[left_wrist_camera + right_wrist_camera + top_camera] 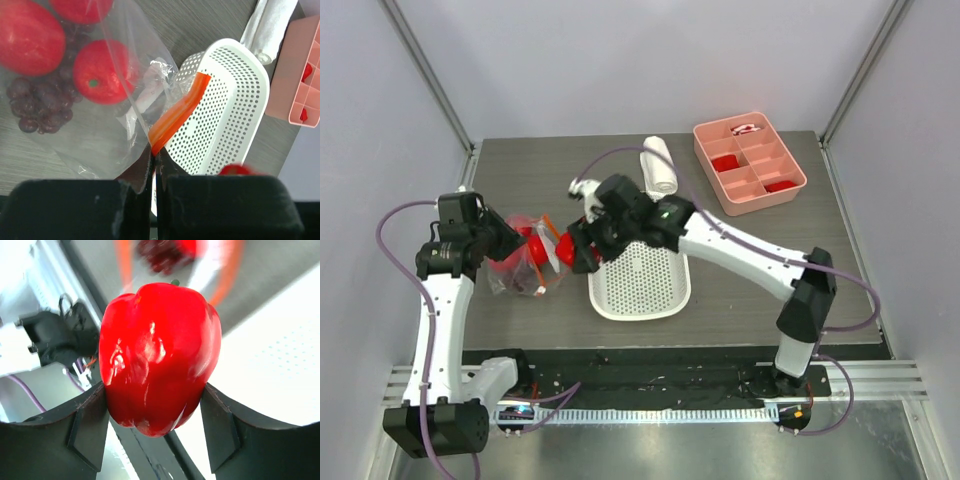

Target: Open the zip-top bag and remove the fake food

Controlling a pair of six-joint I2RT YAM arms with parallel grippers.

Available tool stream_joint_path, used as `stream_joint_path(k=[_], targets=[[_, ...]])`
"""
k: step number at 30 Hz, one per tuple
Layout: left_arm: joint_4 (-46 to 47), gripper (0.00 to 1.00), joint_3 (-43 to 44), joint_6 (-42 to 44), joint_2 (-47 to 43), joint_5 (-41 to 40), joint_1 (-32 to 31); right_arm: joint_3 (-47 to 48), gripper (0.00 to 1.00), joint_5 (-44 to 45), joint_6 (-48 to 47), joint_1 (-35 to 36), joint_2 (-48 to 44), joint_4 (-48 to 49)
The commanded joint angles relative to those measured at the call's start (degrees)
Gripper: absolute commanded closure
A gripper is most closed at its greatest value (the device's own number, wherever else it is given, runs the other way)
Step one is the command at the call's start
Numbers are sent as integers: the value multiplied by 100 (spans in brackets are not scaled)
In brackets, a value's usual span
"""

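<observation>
The clear zip-top bag (525,262) lies left of the white basket (642,290). My left gripper (153,155) is shut on the bag's orange-red zip strip (175,115) and holds the mouth up. Inside the bag are red fruits (102,71) and a dark grape bunch (42,107). My right gripper (578,248) is shut on a glossy red pepper (159,355), just outside the bag's mouth, over the basket's left edge. The pepper shows in the top view (564,250) too.
A pink divided tray (748,165) with flat red pieces stands at the back right. A white roll (659,164) lies behind the basket. The basket (235,100) is right beside the bag's mouth.
</observation>
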Motion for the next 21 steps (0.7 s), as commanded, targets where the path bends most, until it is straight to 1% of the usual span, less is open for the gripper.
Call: stream_joint_path(k=[1, 4, 6, 10, 12, 14, 16, 19, 20, 21], targets=[[-236, 100, 434, 367, 98, 539, -16, -90, 99, -265, 240, -878, -614, -515], [-701, 100, 592, 358, 134, 523, -16, -257, 99, -511, 214, -1344, -536, -569], [-991, 100, 697, 385, 108, 357, -8, -293, 96, -433, 170, -1503, -378, -560], [-1308, 100, 917, 569, 2, -66, -25, -188, 90, 111, -32, -1609, 61, -568], [-1553, 100, 1092, 666, 46, -206, -16, -170, 89, 130, -15, -1670, 342, -621], [-1809, 100, 1242, 570, 98, -443, -16, -205, 87, 69, 108, -1767, 475, -612], [-2098, 100, 1496, 508, 178, -698, -16, -257, 79, 68, 152, -1785, 589, -499], [-2319, 100, 1813, 464, 301, -796, -16, -153, 60, 261, 187, -1794, 721, -437], [-2337, 100, 1866, 438, 336, -770, -16, -135, 46, 392, 179, -1785, 748, -445], [-2372, 100, 1919, 411, 423, -735, -16, -117, 38, 454, 196, -1785, 757, -454]])
